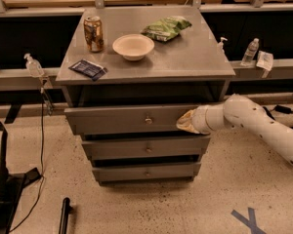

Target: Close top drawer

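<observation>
The top drawer (122,120) is the wide grey drawer under the cabinet top, pulled out a little, with a small round metal knob (148,120) at its centre. A dark gap shows above its front panel. My gripper (184,123) comes in from the right on a white arm (254,121) and rests against the right part of the drawer's front panel, to the right of the knob. Two more grey drawer fronts (146,149) sit below it.
On the cabinet top (195,57) stand a can (94,33), a white bowl (133,46), a green snack bag (166,28) and a dark blue packet (89,68). Bottles (249,52) stand on side rails. A black stand (2,189) is on the floor at left.
</observation>
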